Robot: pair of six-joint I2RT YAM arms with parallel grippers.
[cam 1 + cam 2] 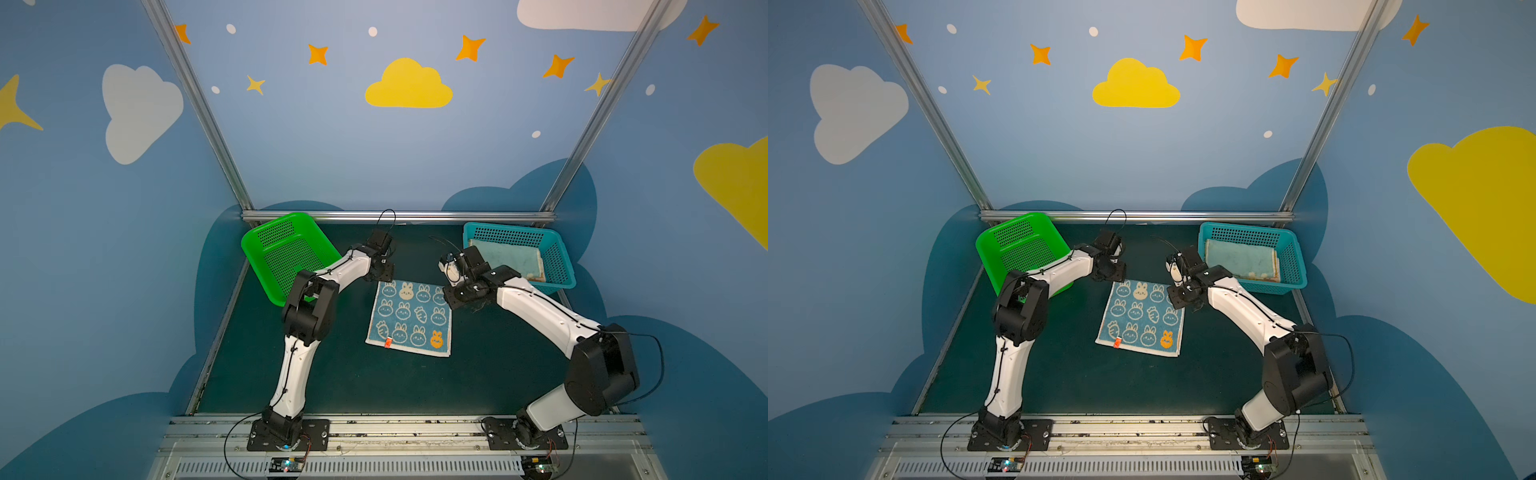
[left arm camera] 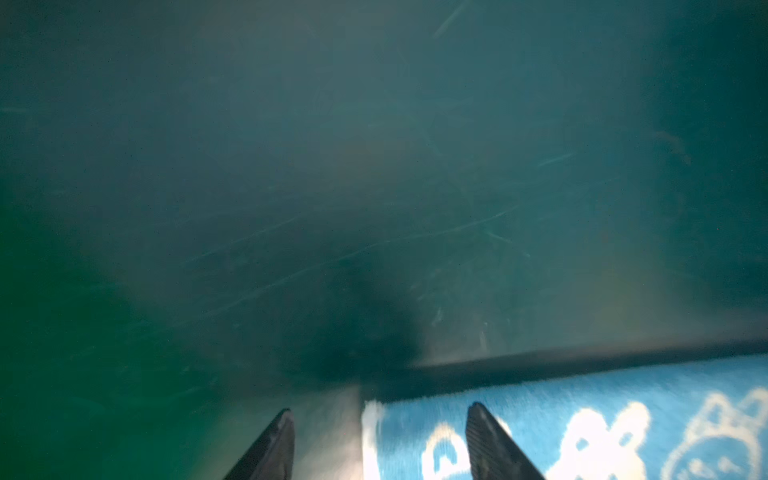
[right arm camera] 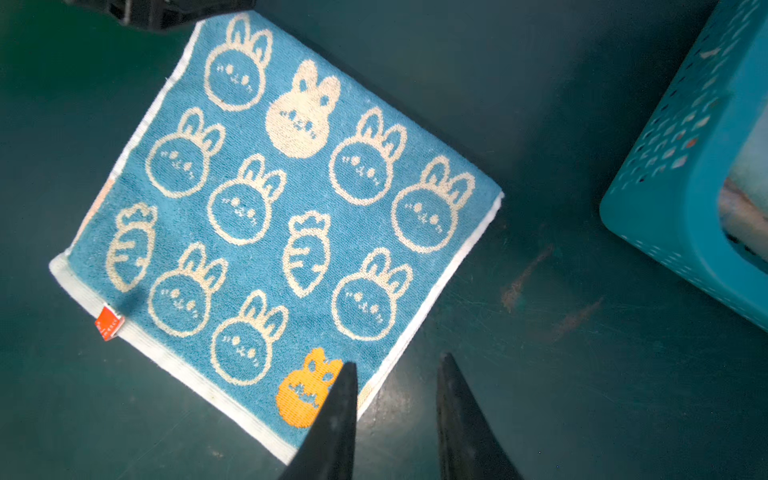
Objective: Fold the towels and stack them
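My left gripper (image 2: 380, 409) hangs with its fingers spread, grasping nothing, astride the far left corner of the blue towel (image 1: 409, 318). That towel lies flat in the middle of the table (image 1: 332, 374). My right gripper (image 3: 399, 359) hovers above the towel's right edge, fingers parted too and holding nothing. A pale folded towel (image 1: 509, 257) lies in the teal basket (image 1: 559, 266) at the far right.

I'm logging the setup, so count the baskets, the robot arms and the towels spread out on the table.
Baskets: 2, green basket and teal basket.
Robot arms: 2, left arm and right arm.
Towels spread on the table: 1, blue towel.
Total: 5.
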